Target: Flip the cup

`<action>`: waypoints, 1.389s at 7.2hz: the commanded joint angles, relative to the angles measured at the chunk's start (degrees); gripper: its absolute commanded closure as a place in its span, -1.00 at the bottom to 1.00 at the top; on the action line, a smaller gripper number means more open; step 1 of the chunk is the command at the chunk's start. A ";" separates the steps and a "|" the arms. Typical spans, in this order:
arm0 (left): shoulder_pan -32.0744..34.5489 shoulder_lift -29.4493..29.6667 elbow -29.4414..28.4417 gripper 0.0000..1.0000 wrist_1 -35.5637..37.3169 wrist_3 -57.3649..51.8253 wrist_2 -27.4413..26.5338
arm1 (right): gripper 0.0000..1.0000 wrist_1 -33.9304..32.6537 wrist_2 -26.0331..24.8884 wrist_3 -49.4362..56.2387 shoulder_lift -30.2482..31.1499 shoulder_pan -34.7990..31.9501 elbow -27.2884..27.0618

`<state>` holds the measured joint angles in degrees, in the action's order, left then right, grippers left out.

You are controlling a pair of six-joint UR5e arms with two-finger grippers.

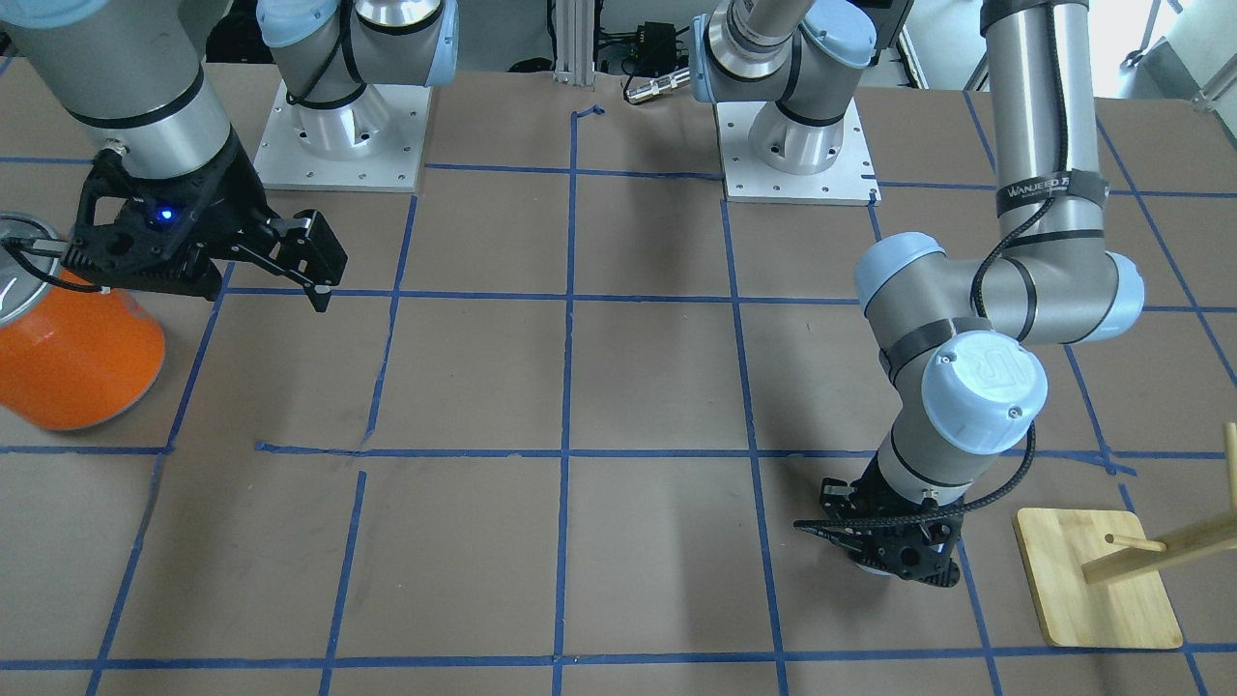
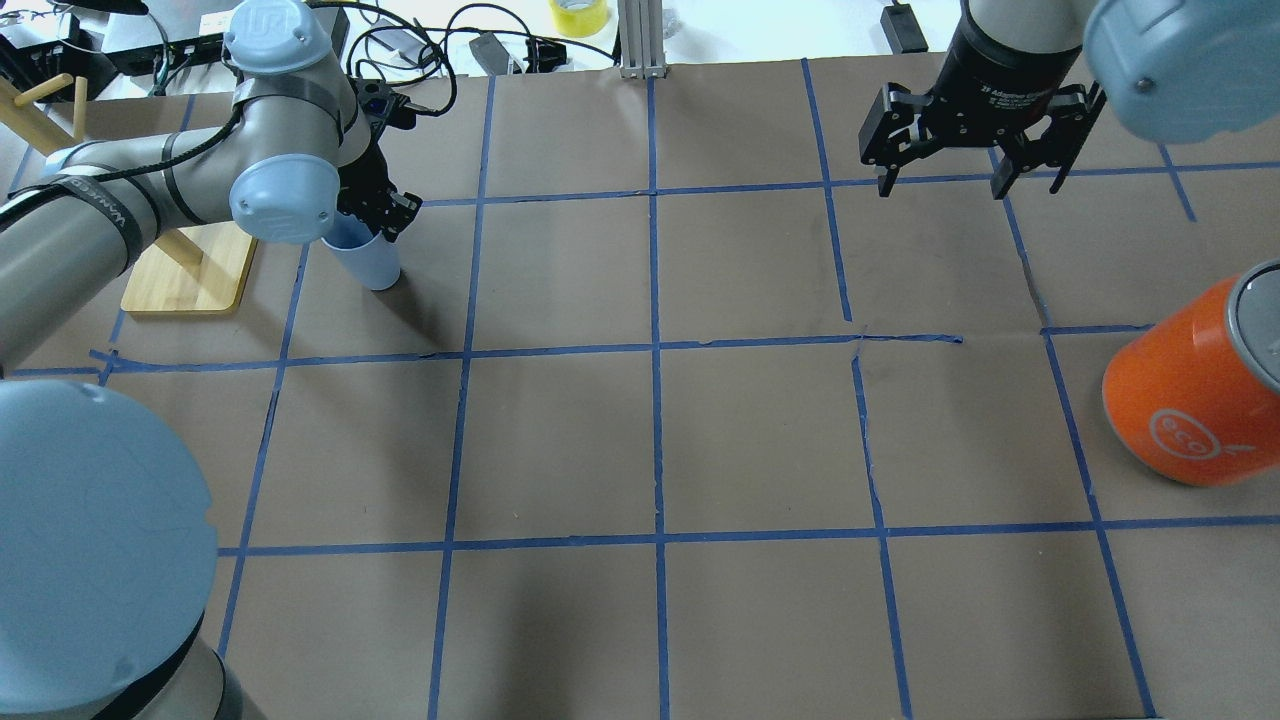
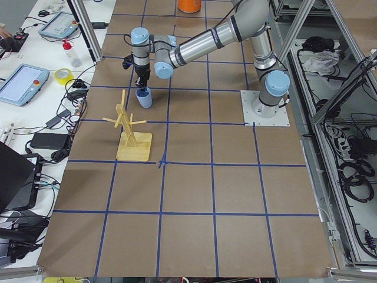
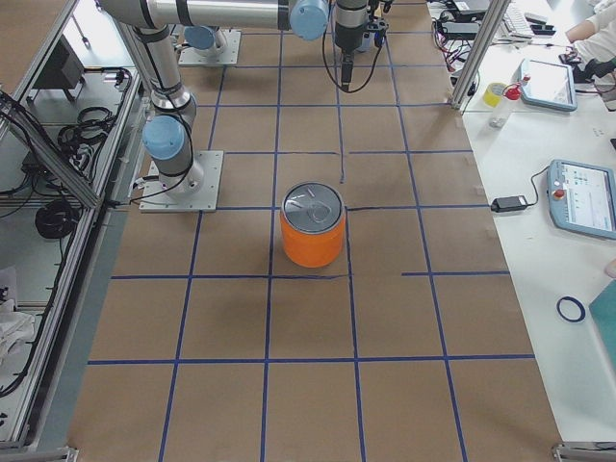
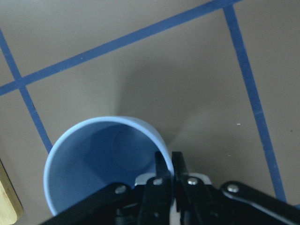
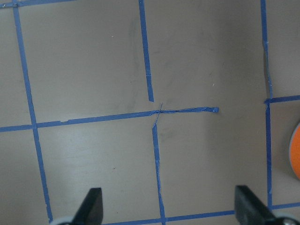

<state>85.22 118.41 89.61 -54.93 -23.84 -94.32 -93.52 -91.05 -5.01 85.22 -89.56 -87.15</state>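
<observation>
Rim-release is the step in hand: my left pincer (image 5: 168,164) is opening on the wall of the cup (image 5: 103,164), one finger inside the blue hollow, one outside. The cup stands mouth up on the desk (image 2: 650,440), just beside the wooden rack base (image 2: 190,275) (whether its foot truly bears on the paper or hangs just above it, I cannot tell). My right pincer (image 2: 943,185) hangs released, well apart, nearer the orange can (image 2: 1190,400). To my mind the parting comes next: open the pincer wider, move it away, leave the cup standing mouth up. The thin wall gives little to hold.
</observation>
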 commanded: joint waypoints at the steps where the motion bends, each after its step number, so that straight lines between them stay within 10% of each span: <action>1: 0.82 -3.69 -0.49 -1.00 -1.92 0.28 0.46 | -1.00 0.18 -0.36 0.00 -0.23 0.00 -0.74; 6: 1.87 -23.88 -3.75 -1.00 -27.22 12.23 3.62 | -1.00 0.53 -5.93 1.32 0.82 0.26 -0.92; 10: 5.84 -29.65 0.57 -1.00 -27.25 19.52 2.57 | -1.00 0.18 1.46 0.44 2.40 0.26 -1.01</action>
<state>90.88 88.61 90.10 -82.13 -5.56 -91.57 -93.28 -93.11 -4.35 87.15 -89.29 -88.16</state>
